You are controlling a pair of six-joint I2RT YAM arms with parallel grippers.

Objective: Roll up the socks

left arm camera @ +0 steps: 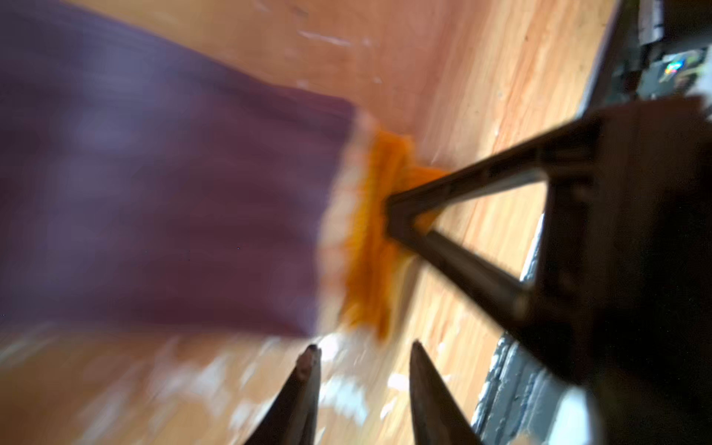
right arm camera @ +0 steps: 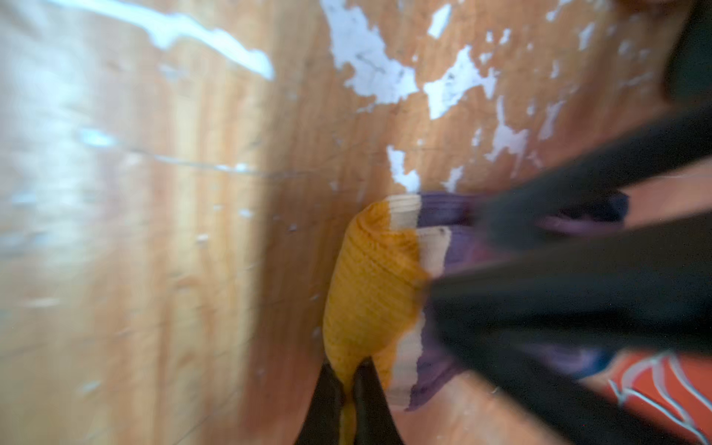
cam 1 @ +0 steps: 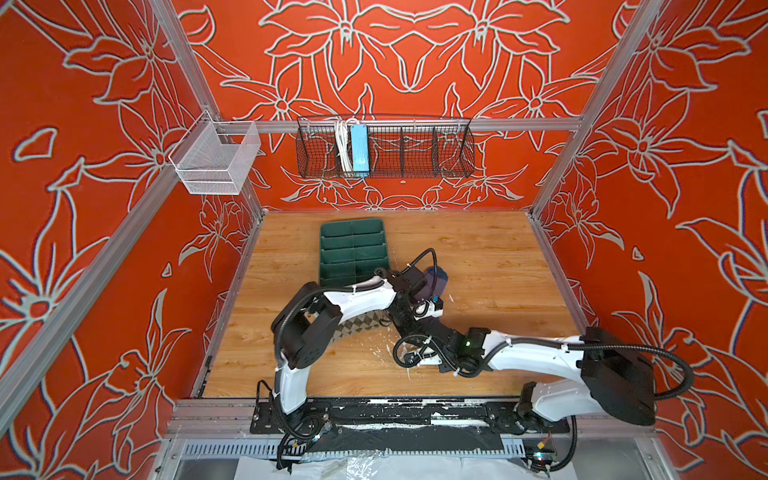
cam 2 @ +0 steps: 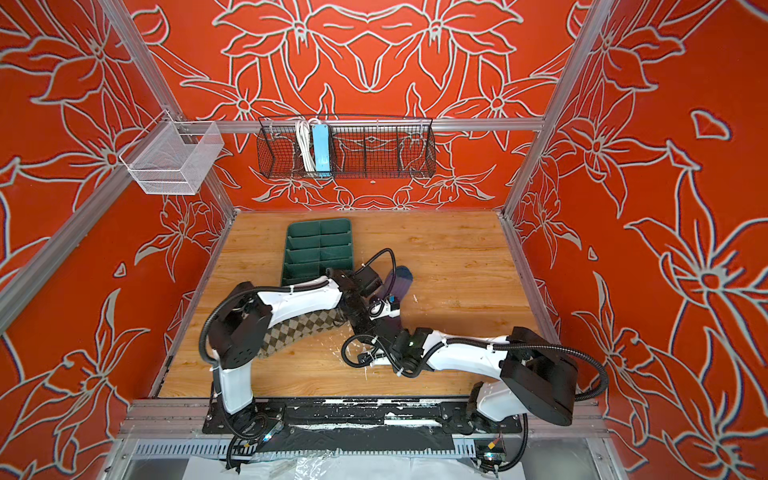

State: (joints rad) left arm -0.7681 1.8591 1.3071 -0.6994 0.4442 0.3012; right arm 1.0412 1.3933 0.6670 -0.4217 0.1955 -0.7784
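Note:
The purple sock [left arm camera: 173,192] stretches over the wooden table, its dark blue toe showing past the wrists in both top views [cam 1: 437,277] [cam 2: 401,279]. My right gripper [right arm camera: 346,364] is shut on the sock's mustard-yellow cuff [right arm camera: 370,293], pinching a fold of it. My left gripper [left arm camera: 365,346] is open just short of the cuff, with nothing between its fingers. The left wrist view is blurred. The beige argyle sock [cam 1: 361,326] [cam 2: 299,330] lies flat on the table, partly hidden under the left arm.
A dark green divided tray [cam 1: 353,249] lies on the table behind the arms. A black wire basket [cam 1: 384,151] hangs on the back rail and a white mesh basket [cam 1: 216,160] on the left rail. White scuffs mark the table [cam 1: 498,257] near the grippers.

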